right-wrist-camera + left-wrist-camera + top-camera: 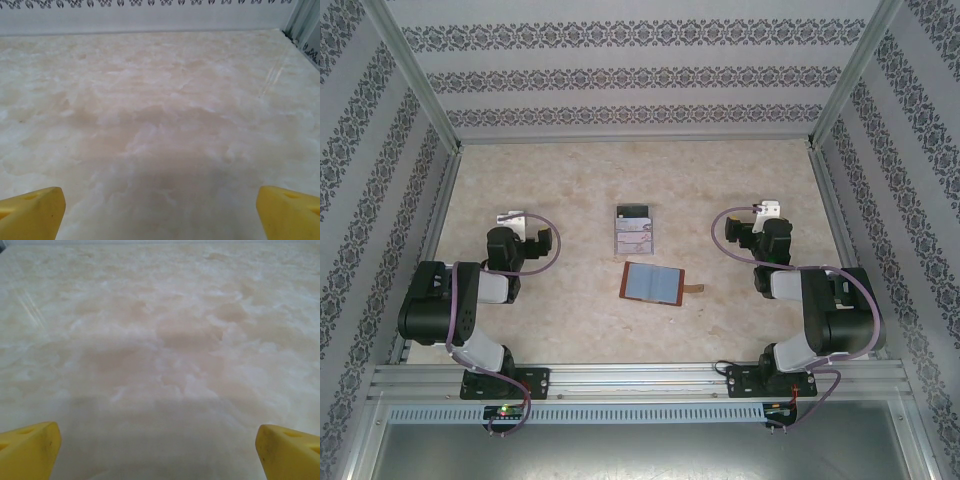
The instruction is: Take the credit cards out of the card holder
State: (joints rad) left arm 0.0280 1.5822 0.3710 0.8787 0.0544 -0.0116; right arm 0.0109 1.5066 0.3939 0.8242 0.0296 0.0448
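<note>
The left claw (159, 452) is seen with its yellow fingers (27, 450) spread wide, nothing between them, above bare bench (560, 180). Near the bench's middle the credit cards (634, 232) are still in the card holder, just on the far side of a brown case (654, 283), which is spread open, blue inside up. The right claw (160, 212) is likewise spread wide and empty.
</note>
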